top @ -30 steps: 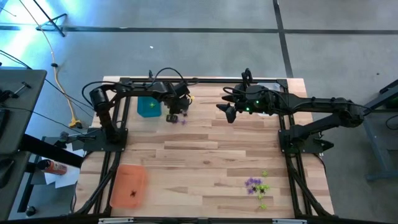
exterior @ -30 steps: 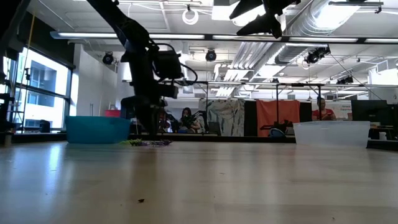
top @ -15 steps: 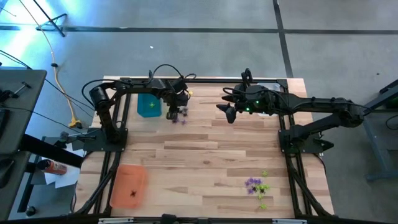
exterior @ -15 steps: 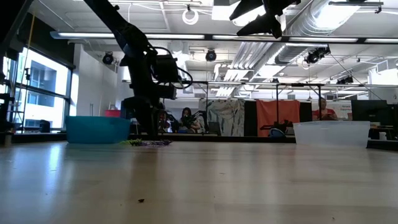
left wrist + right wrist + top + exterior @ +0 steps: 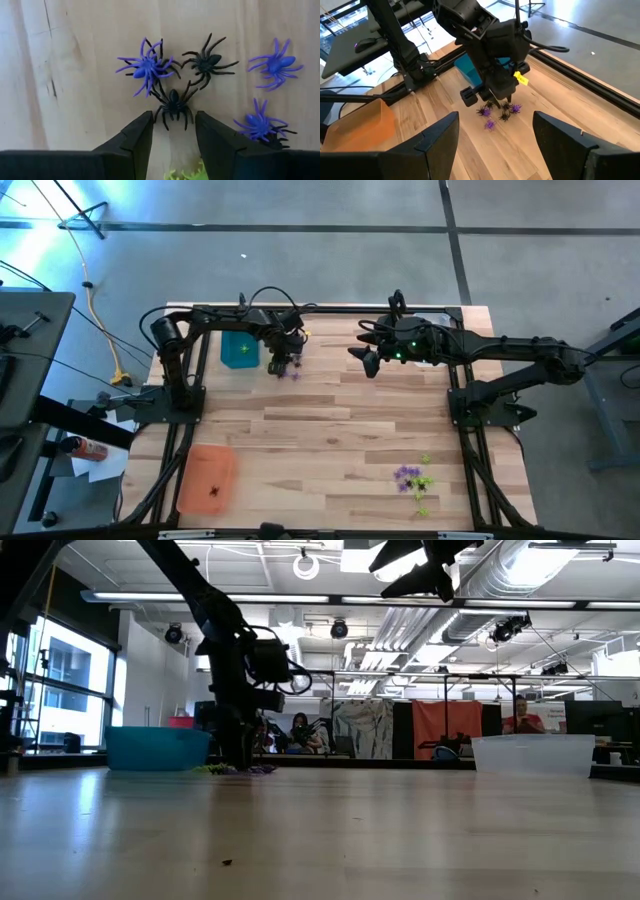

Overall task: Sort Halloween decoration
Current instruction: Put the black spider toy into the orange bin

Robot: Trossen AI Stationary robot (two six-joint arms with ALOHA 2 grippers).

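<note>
A small group of Halloween decorations, tiny plastic spiders (image 5: 291, 374), lies on the wood next to the teal tray (image 5: 240, 350) at the far left. My left gripper (image 5: 173, 131) points down over them, open. A black spider (image 5: 173, 103) lies just off its fingertips, with purple spiders (image 5: 146, 67) and another black one (image 5: 207, 61) beyond and a lime green one (image 5: 187, 175) under the fingers. My right gripper (image 5: 368, 361) hangs open, high above the far middle of the table. A second heap of spiders (image 5: 413, 480) lies at the near right.
An orange tray (image 5: 207, 477) at the near left holds a dark spider (image 5: 214, 489). A clear tray (image 5: 533, 753) stands at the far right. Black frame rails (image 5: 470, 450) run along the table's sides. People sit in the room beyond the table (image 5: 300, 730).
My left gripper has sunk a little toward the spiders beside the teal tray. The spiders lie where they were.
</note>
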